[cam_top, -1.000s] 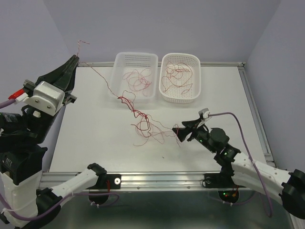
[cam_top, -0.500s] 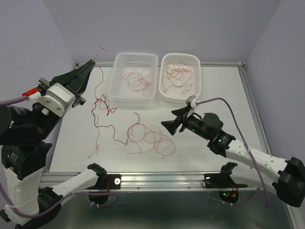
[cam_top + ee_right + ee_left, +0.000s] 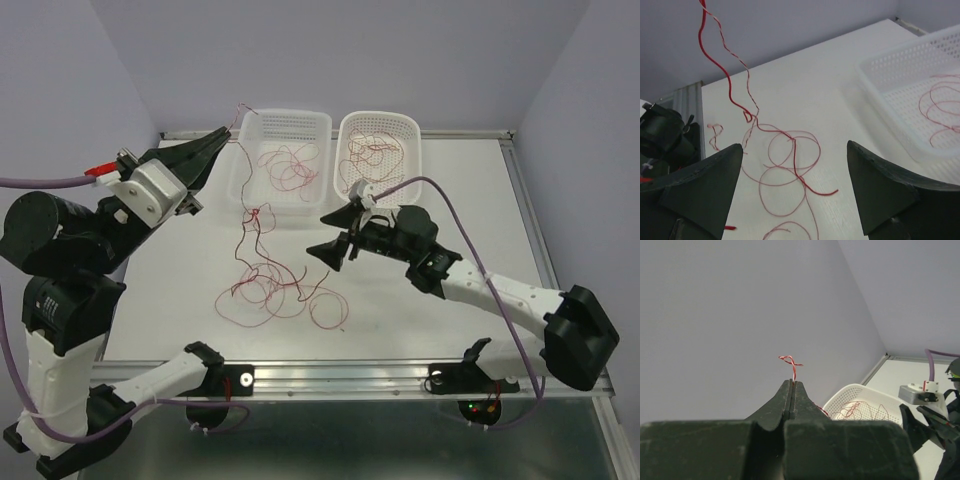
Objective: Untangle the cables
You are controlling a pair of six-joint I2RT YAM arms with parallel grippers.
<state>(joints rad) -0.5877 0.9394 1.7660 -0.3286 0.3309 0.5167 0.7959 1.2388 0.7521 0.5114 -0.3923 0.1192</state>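
Observation:
My left gripper (image 3: 225, 134) is shut on one end of a thin red cable (image 3: 254, 217). The cable hangs from it down to the table. Its short twisted end (image 3: 791, 361) sticks out past the closed fingertips (image 3: 791, 386). The rest of the cables lie in loose red loops (image 3: 276, 291) on the white table. My right gripper (image 3: 329, 233) is wide open and empty, hovering to the right of the hanging strand. In the right wrist view the loops (image 3: 790, 159) lie between and beyond its fingers (image 3: 715, 175), and the hanging strand (image 3: 726, 76) rises at the left.
Two white perforated baskets stand at the table's far edge, the left basket (image 3: 312, 122) and the right basket (image 3: 411, 128). Each holds loose red cables. The left basket's rim (image 3: 875, 95) shows close on the right in the right wrist view. The table's metal rail (image 3: 330, 372) runs along the near edge.
My left gripper has swung right toward the baskets, carrying the cable end. The loops on the table have shifted slightly left. My right gripper has moved left and farther in, now open beside the hanging strand.

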